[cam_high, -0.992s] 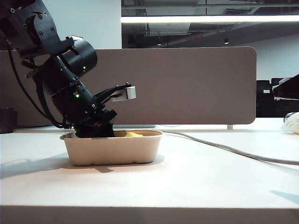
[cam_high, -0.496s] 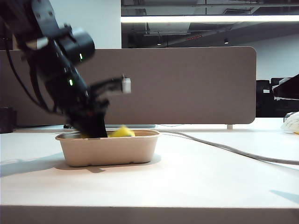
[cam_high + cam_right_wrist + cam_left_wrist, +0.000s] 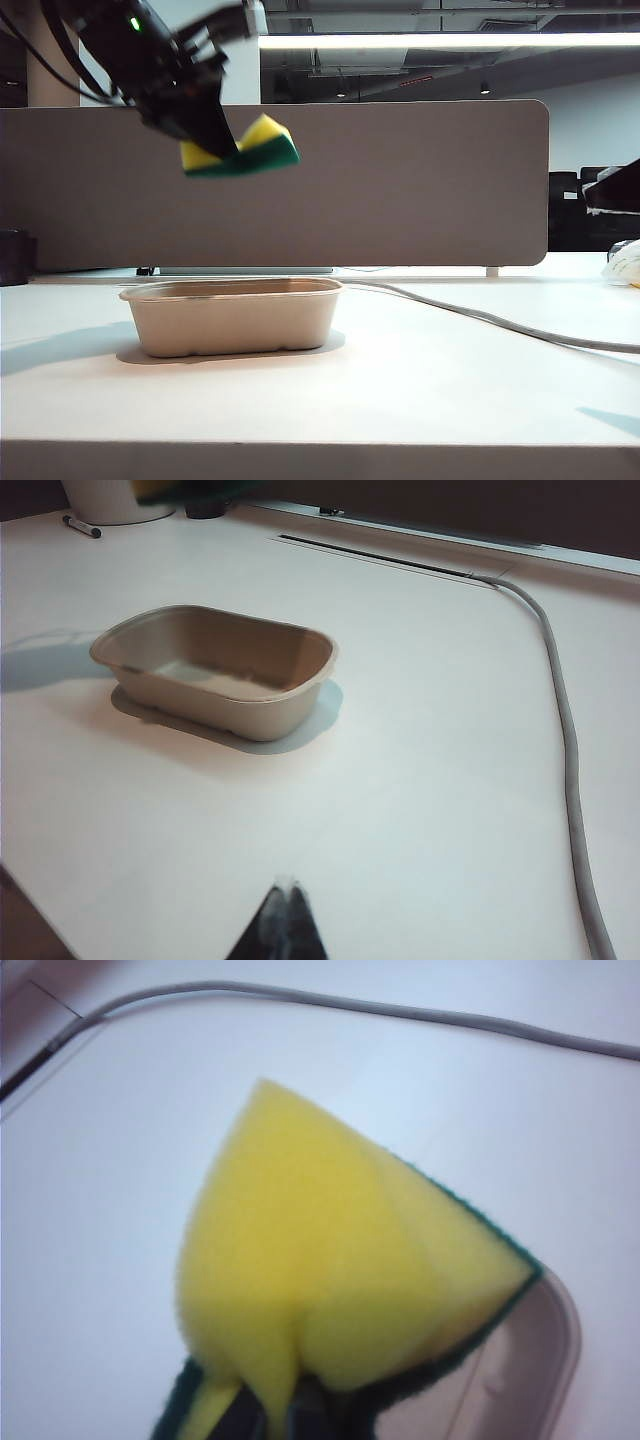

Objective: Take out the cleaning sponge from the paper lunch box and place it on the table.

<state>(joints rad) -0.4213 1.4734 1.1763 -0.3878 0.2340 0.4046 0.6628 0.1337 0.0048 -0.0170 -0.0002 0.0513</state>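
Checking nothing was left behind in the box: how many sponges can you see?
1. The cleaning sponge is pinched in the left gripper, high above the paper lunch box, whose inside shows empty from the right wrist view.

Left arm [image 3: 150,60] at the exterior view's upper left, black blurred housings, small green indicator light, black cables trailing behind, pale grey block at its upper edge, right gripper [image 3: 283,895] a dark, closed wedge tip at the right wrist view's lower edge
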